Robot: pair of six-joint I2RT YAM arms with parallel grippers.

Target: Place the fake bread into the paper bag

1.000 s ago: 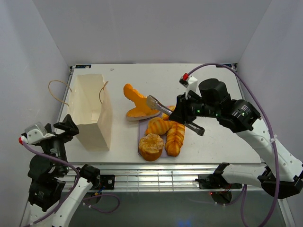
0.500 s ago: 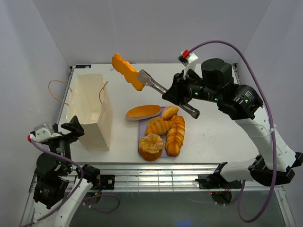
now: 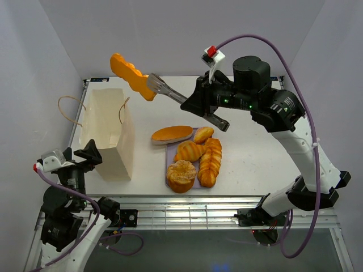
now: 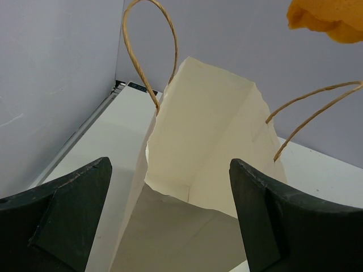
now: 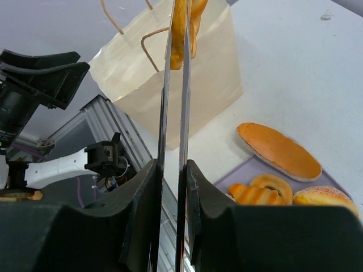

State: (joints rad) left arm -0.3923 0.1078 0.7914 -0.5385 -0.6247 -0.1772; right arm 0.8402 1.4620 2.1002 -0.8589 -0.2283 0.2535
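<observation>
Glossy orange bread point(image 3: 131, 75), perhaps braided, in steel tongs point(image 3: 170, 92) (right gripper point(image 5: 172, 187) tight on them).

Bread pieces point(image 3: 210, 161): six. Paper bag point(image 3: 110, 136): one. Tray point(image 3: 168, 161): one. Tongs point(image 3: 170, 90): one.

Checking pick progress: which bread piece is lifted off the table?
The knobbly orange piece gripped in the tongs, raised in the air near the paper bag; the rest lie down by the tray.
</observation>
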